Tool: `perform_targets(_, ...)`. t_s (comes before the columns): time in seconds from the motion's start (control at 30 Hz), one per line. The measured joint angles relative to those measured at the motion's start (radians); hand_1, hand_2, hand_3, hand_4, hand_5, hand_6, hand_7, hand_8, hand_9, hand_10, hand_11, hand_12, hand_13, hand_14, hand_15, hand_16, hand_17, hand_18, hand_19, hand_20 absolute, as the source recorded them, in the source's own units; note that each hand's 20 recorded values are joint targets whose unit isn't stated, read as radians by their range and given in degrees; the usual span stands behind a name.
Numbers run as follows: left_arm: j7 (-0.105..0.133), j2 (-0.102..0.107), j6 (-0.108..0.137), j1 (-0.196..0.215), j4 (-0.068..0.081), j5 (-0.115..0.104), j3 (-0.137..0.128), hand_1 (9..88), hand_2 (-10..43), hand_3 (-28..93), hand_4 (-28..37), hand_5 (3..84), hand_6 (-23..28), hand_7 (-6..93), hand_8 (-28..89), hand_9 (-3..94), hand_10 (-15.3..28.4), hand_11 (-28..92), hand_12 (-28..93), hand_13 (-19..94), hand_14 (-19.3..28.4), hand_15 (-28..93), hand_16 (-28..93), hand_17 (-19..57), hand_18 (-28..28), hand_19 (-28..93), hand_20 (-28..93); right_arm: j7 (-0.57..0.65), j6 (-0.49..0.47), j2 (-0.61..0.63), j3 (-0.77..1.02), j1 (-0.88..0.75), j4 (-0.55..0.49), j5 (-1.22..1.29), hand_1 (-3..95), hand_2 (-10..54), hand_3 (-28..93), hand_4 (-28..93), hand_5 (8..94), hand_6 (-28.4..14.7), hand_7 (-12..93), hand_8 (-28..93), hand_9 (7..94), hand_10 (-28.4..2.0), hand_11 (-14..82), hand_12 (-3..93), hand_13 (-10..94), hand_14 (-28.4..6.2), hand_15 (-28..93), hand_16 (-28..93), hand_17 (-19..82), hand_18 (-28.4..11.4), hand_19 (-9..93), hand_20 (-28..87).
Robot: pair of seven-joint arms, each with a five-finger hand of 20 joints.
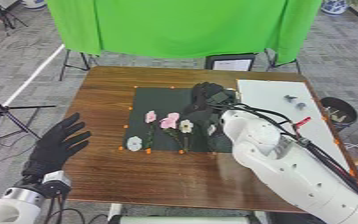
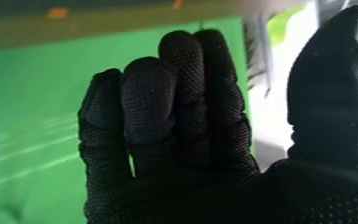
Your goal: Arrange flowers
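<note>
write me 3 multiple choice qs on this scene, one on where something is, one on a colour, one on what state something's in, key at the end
1. In the head view, where does the white board lie relative to the dark mat?
a) to its left
b) to its right
c) on top of it

2. What colour is the cloth hanging beyond the table?
a) blue
b) red
c) green

3. How is the left hand held?
a) open, fingers extended
b) closed in a fist
c) pinching a stem

Key:
1 b: the board runs along the table's right side, with the mat to its left.
2 c: the cloth is bright green in the head view.
3 a: its fingers are spread apart and nothing is in them.
</note>
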Motion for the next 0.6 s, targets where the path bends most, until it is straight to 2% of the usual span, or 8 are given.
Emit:
perform_targets(0.03,0.0,-0.001,0.0,0.002,-0.001,0.0,-0.001,25.3,-1.3,72,-28.3,26.3,3.9,19.4,-11,23.0,12.0,20,17,19,16.5,33,-1,-9.7,21.7,40,10,0.018,0.005,0.007,0.008,0.003,0.0,0.003,20.8,-9.5,91,-27,33.4,-3.5,39,-18,35.4,-14.1,33.1,26.2,37,-11.7,61,18,15,-20.0,67,43)
perform_targets(0.1,0.001,-0.002,0.001,0.006,-0.002,0.0,-0.002,25.3,-1.2,72,-28.3,26.3,3.9,19.4,-11,22.9,12.0,20,17,19,16.5,33,-1,-9.6,21.7,41,10,0.069,-0.008,0.029,0.025,0.013,0.0,0.004,21.3,-9.5,92,-26,27.6,-4.7,35,-16,29.0,-14.8,25.9,25.6,30,-12.3,50,15,12,-19.9,62,39)
perform_targets(0.23,0.003,-0.004,0.002,0.015,-0.005,0.0,-0.006,25.3,-1.3,72,-28.3,26.3,4.0,19.3,-11,23.0,12.0,20,17,19,16.5,33,-1,-9.6,21.7,40,10,0.183,-0.132,0.084,0.079,0.038,0.026,0.002,22.4,-9.5,92,-26,24.1,-5.3,33,-15,25.2,-14.9,19.9,25.7,24,-12.6,37,17,9,-20.0,55,33)
perform_targets(0.3,0.004,-0.007,0.003,0.02,-0.008,0.0,-0.008,25.4,-1.3,72,-28.3,26.3,4.0,19.3,-11,23.0,12.0,20,17,19,16.5,33,-1,-9.7,21.7,40,10,0.222,-0.142,0.116,0.094,0.05,0.07,0.003,22.4,-9.5,92,-27,21.8,-5.7,30,-13,22.8,-14.8,15.8,26.6,21,-13.4,29,22,8,-20.1,52,29)
perform_targets(0.47,0.006,-0.012,0.004,0.026,-0.01,0.0,-0.01,25.4,-1.3,72,-28.3,26.3,3.9,19.4,-11,23.0,12.0,20,17,19,16.5,33,-1,-9.7,21.7,40,10,0.288,-0.012,0.184,0.136,0.04,0.187,0.002,21.9,-9.5,91,-28,19.3,-7.1,24,-10,21.6,-15.3,10.4,26.9,20,-14.0,21,25,5,-21.2,50,26)
perform_targets(0.53,0.006,-0.013,0.004,0.026,-0.01,0.0,-0.01,25.4,-1.2,72,-28.3,26.3,4.0,19.3,-11,23.0,11.9,20,17,19,16.5,33,-1,-9.6,21.7,40,10,0.319,-0.019,0.203,0.179,0.018,0.197,0.002,21.6,-9.5,90,-28,19.5,-7.8,24,-9,24.0,-16.1,8.2,25.0,20,-14.2,19,25,4,-21.8,50,25)
perform_targets(0.6,0.006,-0.013,0.004,0.026,-0.01,0.0,-0.01,25.4,-1.2,72,-28.3,26.3,3.9,19.3,-11,23.0,12.0,20,17,19,16.5,33,-1,-9.7,21.7,40,10,0.351,-0.084,0.215,0.224,-0.002,0.197,0.011,21.4,-9.5,90,-28,19.9,-8.0,24,-9,24.9,-16.3,7.9,24.1,20,-14.2,19,25,3,-21.9,49,25)
